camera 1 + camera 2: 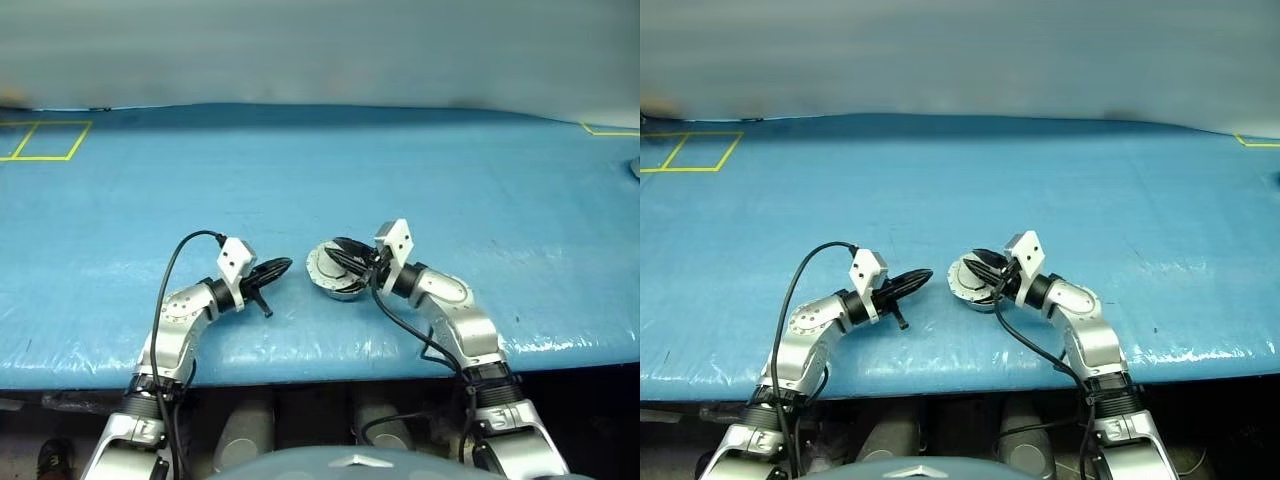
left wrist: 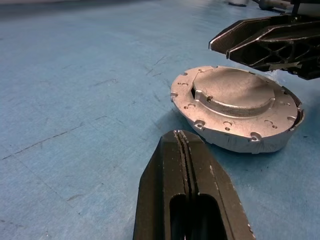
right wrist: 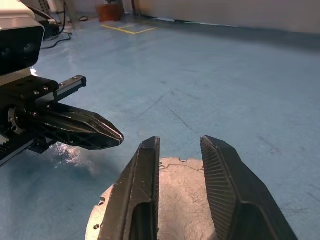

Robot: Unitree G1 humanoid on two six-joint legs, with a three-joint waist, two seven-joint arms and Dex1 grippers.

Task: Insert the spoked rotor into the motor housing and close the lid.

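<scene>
The lid, a pale silver disc with a raised centre and small holes round its rim, lies on the blue table between my two grippers. Under its near edge a shiny rim shows, which I take for the motor housing; its inside is covered. The spoked rotor is hidden. My right gripper hovers just over the lid, its fingers parted with nothing between them. My left gripper is shut and empty, its tip a short way from the lid's side, pointing at it. The same gripper shows left of the disc.
Yellow tape marks lie at the table's far left and far right. A grey object sits at the right border. The table's front edge runs close under both arms. A black cable loops off the left wrist.
</scene>
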